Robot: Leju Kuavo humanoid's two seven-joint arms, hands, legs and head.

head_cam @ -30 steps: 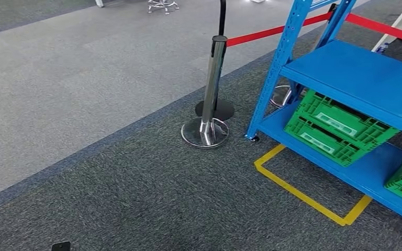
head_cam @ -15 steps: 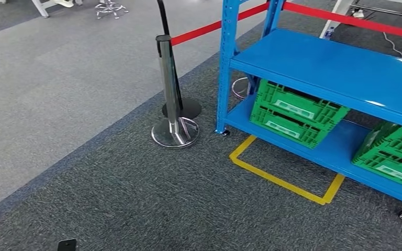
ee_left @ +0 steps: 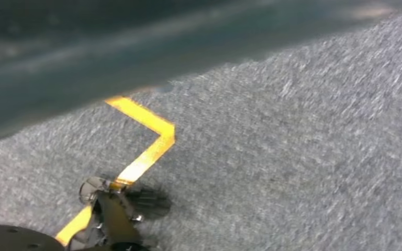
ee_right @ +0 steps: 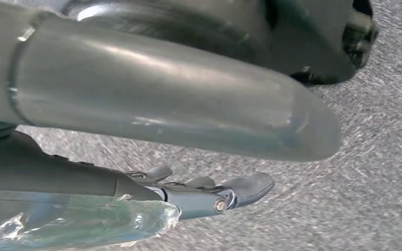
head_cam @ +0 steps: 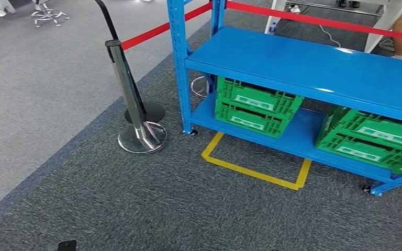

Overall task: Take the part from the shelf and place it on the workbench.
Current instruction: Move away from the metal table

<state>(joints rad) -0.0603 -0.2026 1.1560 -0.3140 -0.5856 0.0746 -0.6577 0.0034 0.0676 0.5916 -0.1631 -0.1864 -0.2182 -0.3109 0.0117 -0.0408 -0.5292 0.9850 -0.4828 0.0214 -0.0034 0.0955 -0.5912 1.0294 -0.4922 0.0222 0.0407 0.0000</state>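
Shelf approach | we face the shelf (head_cam: 303,63), ahead and to our right, nearer the right hand (ee_right: 188,196) | part unseen, likely in the crates (head_cam: 254,107) | fingers (ee_right: 246,185) straight beside clear film (ee_right: 84,222); grip: cannot tell

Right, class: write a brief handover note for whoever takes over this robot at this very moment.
Right robot hand: fingers stretched out, clear plastic beside them; whether it holds that is unclear.
Left robot hand: state cannot be judged.
Things: blue shelf ahead, its upper visible board bare, two stacks of green crates on the bottom board; no part identifiable.
Done: robot faces the shelf.
Left: take the part, place it on the workbench.
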